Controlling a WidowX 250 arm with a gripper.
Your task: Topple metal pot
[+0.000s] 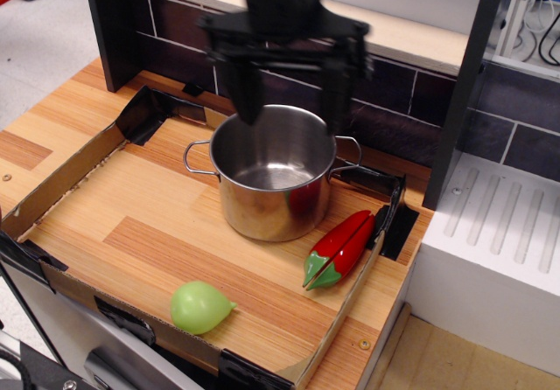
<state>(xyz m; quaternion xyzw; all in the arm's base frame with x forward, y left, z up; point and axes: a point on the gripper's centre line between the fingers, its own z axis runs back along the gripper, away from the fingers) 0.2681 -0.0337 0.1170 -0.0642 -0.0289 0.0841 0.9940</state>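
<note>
Bare wood left of metal pot; red pepper close right

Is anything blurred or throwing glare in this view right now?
In the observation.image view, the claw above the metal pot is smeared by motion blur, its edges soft; the pot, red pepper and green toy are sharp. The pot's mirror side reflects the pepper's red, with mild glare inside its bottom.
</note>
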